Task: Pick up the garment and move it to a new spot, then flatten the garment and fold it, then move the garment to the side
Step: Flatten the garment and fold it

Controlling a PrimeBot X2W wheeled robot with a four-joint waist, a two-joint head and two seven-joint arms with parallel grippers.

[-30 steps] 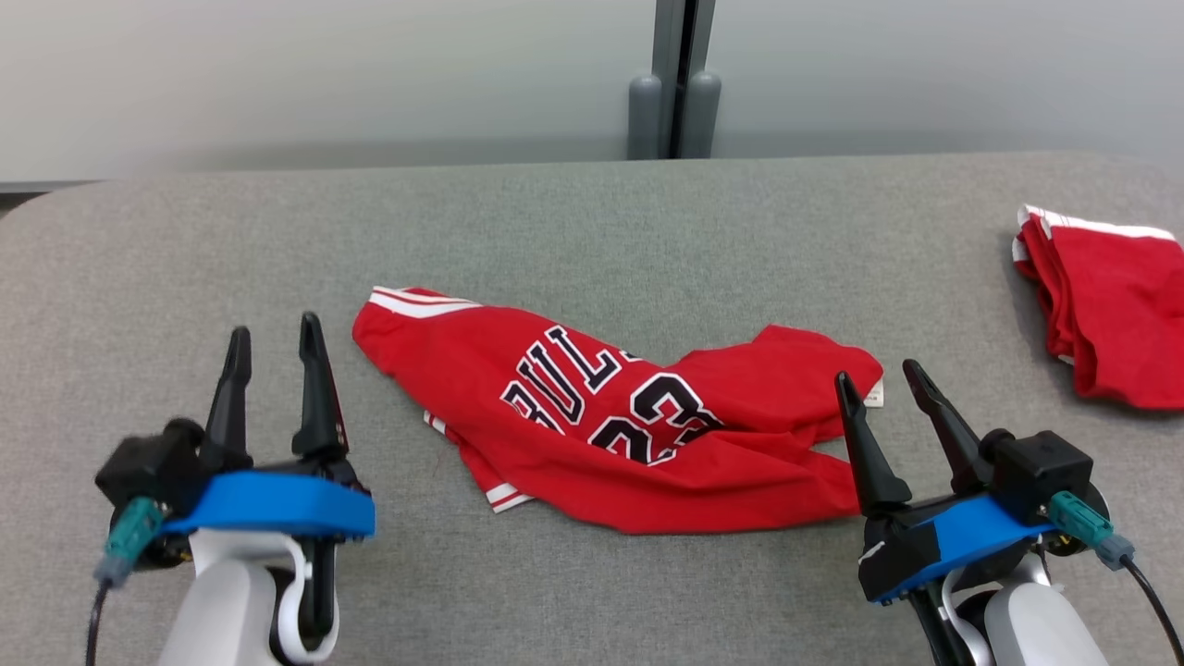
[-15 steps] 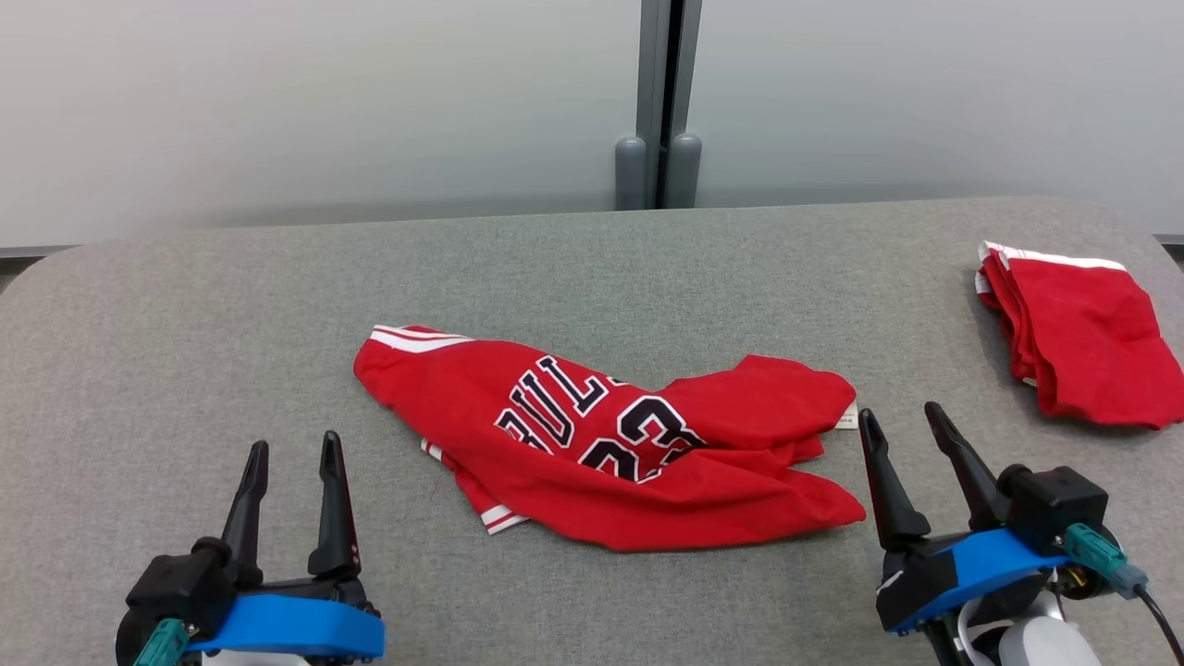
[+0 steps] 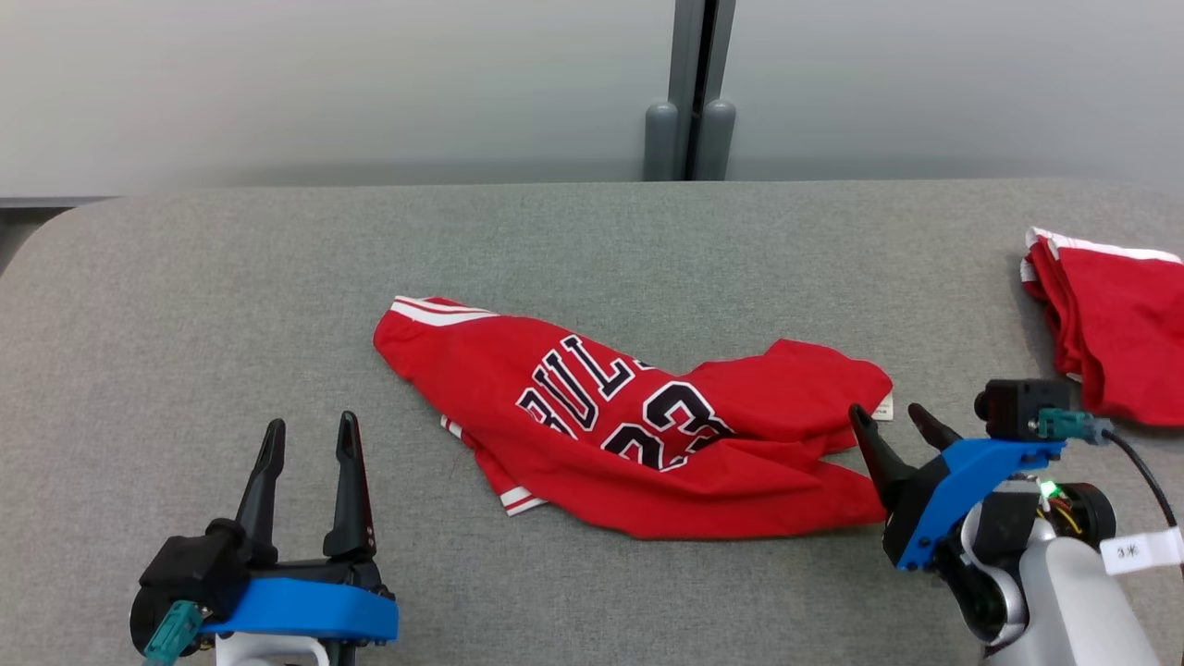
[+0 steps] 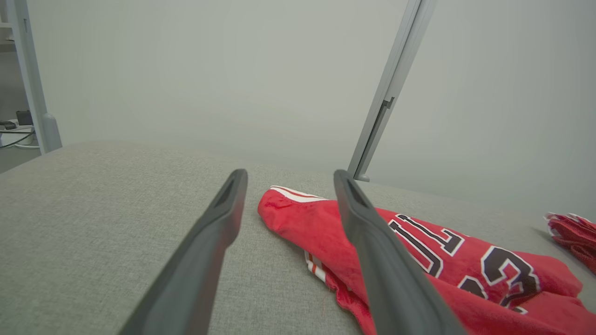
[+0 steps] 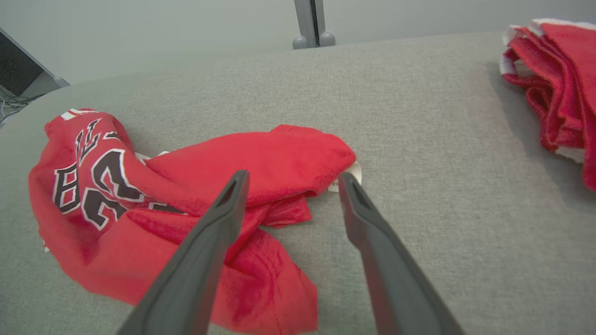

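A crumpled red garment (image 3: 638, 425) with black and white lettering and white stripes lies in the middle of the grey table (image 3: 231, 305). It also shows in the left wrist view as the garment (image 4: 419, 260) and in the right wrist view as the garment (image 5: 186, 200). My left gripper (image 3: 310, 435) stands open at the lower left, well short of the cloth's left end. My right gripper (image 3: 893, 421) is open and tilted down, its fingertips (image 5: 240, 179) just above the garment's right end, holding nothing.
A folded red cloth pile (image 3: 1110, 324) lies at the table's right edge, also seen as the pile (image 5: 554, 79) in the right wrist view. A grey post (image 3: 692, 92) stands behind the table against a pale wall. The table's left corner is rounded.
The head camera has shifted. My right gripper has tipped forward and down toward the garment's right end. The left gripper stays low at the left, and the garment lies unchanged.
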